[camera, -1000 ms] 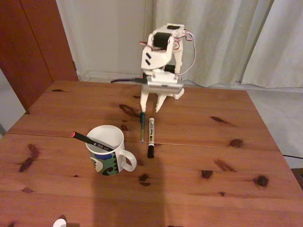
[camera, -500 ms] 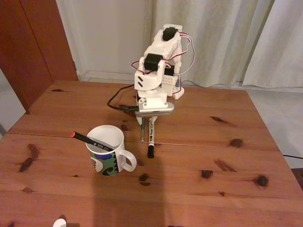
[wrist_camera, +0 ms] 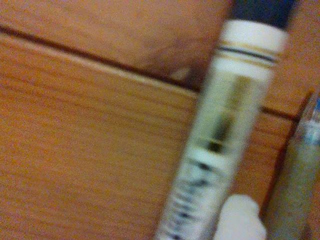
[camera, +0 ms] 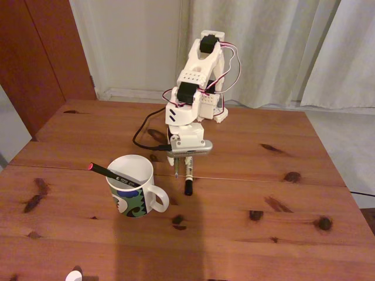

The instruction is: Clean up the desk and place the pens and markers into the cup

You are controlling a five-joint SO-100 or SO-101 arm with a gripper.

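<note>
On the desk, the white cup with a blue and green pattern stands left of centre, and the black pen with a red tip leans in it. The white marker with a black cap and the teal pen lie side by side across the desk's seam. My gripper is low over them, its fingers mostly hidden under the wrist. The wrist view shows the marker close up, the teal pen to its right and one white fingertip between them; nothing is gripped.
A black cable loops on the desk left of the arm's base. A small white object sits at the near left edge. A wooden door stands at the far left and curtains hang behind the arm.
The arm has leaned forward and dropped its gripper from above the pens' far ends down over the marker and teal pen. Cup, pens and marker have not moved.
</note>
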